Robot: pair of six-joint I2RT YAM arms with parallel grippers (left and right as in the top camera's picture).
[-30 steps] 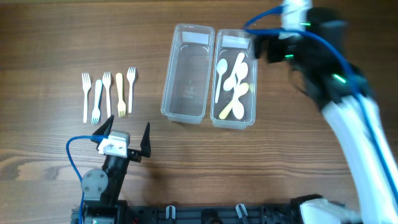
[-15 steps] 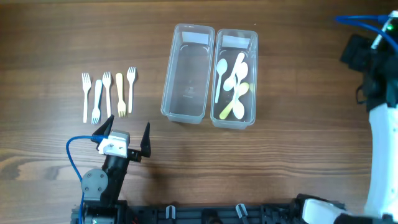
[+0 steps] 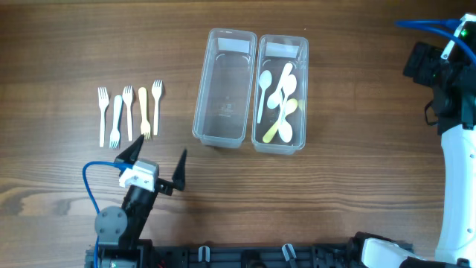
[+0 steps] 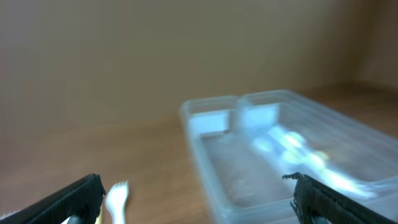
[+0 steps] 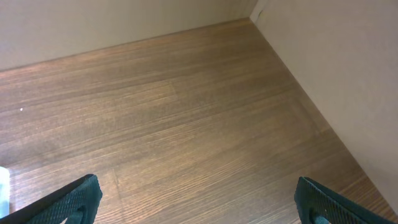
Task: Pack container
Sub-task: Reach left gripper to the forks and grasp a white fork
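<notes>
Both grippers spread wide, nothing held.
Clear two-bin container (image 3: 220, 112) held spoons (image 3: 279, 100) in its right bin. Five forks (image 3: 128, 112) lay in a row left of it, all visible only overhead; the left wrist view caught one, blurred. The left gripper (image 3: 158, 154) hovered front-left of the container; the right gripper (image 5: 199, 208) was well right of it, its camera showing mostly wood table (image 5: 186, 124).

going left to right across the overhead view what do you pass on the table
row of five forks → empty clear container → second clear container holding spoons → right arm at the far right edge
</notes>
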